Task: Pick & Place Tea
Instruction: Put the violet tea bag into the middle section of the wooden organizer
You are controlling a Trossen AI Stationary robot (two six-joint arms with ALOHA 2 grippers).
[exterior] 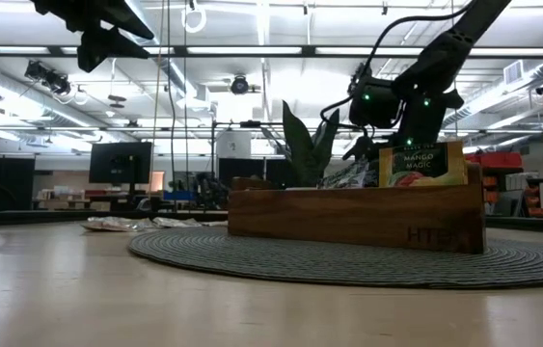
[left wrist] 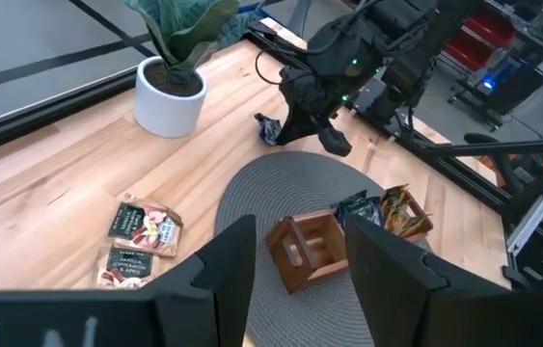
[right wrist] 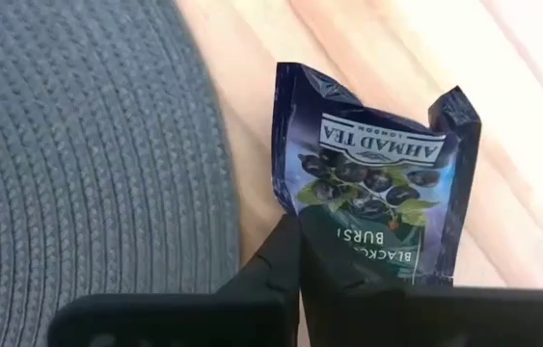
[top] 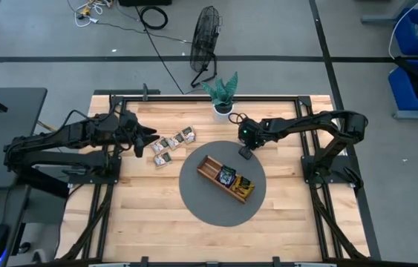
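Note:
My right gripper (top: 245, 150) is shut on a dark navy tea sachet (right wrist: 372, 183) over the bare wood just beyond the far edge of the round grey mat (top: 220, 204). My left gripper (top: 151, 141) is open and empty, up in the air next to several pale sachets (top: 171, 145) that lie flat on the wood. The brown wooden tray (top: 212, 167) stands on the mat. It holds a dark sachet (top: 227, 176) and a yellow-orange one (top: 243, 187) standing on edge. The tray (left wrist: 305, 253) and two pale sachets (left wrist: 142, 226) also show in the left wrist view. My right gripper pinches the navy sachet by one end edge (right wrist: 348, 258), near a corner, between its two fingertips (right wrist: 276, 265). The fingers come from above, pointing down. The sachet sticks out beyond the fingertips, crumpled along its far edge, over the wood beside the mat; I cannot tell whether it touches the table.
A white pot with a green plant (top: 223, 110) stands at the table's far edge, close behind my right gripper. The table in front of the mat is bare wood (top: 157, 222). The tray's far-left compartments (left wrist: 302, 241) are empty.

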